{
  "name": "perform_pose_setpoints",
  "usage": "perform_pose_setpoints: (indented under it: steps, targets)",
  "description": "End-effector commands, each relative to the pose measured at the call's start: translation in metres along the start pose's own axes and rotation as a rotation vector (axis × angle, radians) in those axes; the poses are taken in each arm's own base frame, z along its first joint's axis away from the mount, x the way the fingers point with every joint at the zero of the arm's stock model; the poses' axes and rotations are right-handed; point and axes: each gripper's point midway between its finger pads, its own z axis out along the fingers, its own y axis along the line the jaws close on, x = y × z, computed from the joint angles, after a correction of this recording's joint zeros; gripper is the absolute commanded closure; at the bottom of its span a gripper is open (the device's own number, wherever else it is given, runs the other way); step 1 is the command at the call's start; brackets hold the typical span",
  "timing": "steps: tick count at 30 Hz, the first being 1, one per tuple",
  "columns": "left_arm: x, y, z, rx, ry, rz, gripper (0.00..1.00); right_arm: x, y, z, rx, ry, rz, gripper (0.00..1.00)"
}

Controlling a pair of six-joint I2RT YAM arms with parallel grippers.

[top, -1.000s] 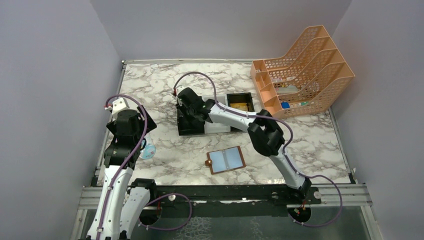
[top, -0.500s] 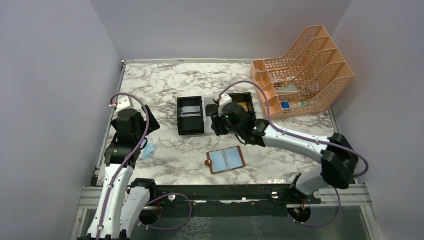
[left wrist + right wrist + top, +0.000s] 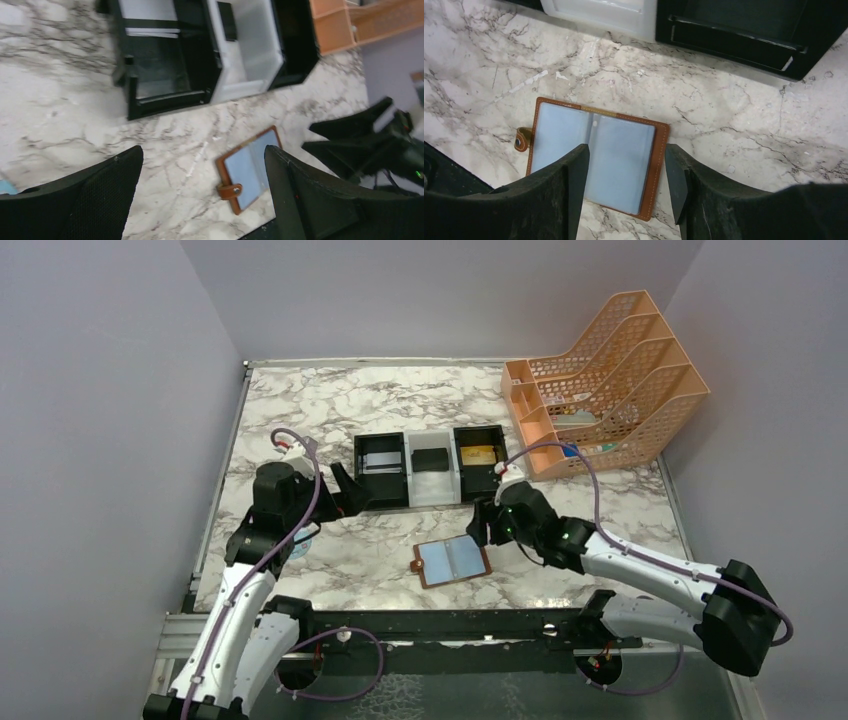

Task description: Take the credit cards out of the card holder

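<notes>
The card holder (image 3: 452,560) lies open and flat on the marble, pale blue pockets up, snap tab at its left. It also shows in the left wrist view (image 3: 248,170) and the right wrist view (image 3: 594,155). A gold-tan card (image 3: 478,454) lies in the tray's right compartment, and a grey card (image 3: 380,462) in its left compartment. My right gripper (image 3: 480,527) is open and empty just above the holder's right half (image 3: 624,170). My left gripper (image 3: 350,495) is open and empty, left of the holder near the tray's front (image 3: 200,195).
The black-and-white three-compartment tray (image 3: 430,490) stands behind the holder, with a small black block (image 3: 431,460) in its middle compartment. An orange mesh file rack (image 3: 600,370) stands at the back right. A small pale blue round thing (image 3: 296,542) lies by the left arm.
My right arm swung from the tray's left compartment across to the right and back down over the card holder. My left gripper moved right, towards the tray and holder.
</notes>
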Motion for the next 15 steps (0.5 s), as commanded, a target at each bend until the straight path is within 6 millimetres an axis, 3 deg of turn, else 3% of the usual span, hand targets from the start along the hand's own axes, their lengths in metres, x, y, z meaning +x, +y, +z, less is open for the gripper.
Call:
perform_pose_setpoints:
  steps: [1, 7, 12, 15]
  targets:
    - [0.010, -0.058, -0.012, 0.229, 0.002, -0.016, 0.07, -0.003, 0.007, -0.003, -0.163, 0.008, 0.120, 0.42]
    - [0.054, -0.074, 0.000, 0.244, 0.102, -0.022, 0.11, -0.003, 0.012, -0.008, -0.276, 0.007, 0.179, 0.42]
    - [0.101, -0.092, 0.011, 0.244, 0.180, 0.002, 0.14, 0.013, 0.020, -0.008, -0.337, 0.064, 0.208, 0.42]
    - [0.119, -0.092, 0.015, 0.197, 0.182, 0.001, 0.15, 0.022, 0.022, -0.008, -0.354, 0.101, 0.206, 0.46]
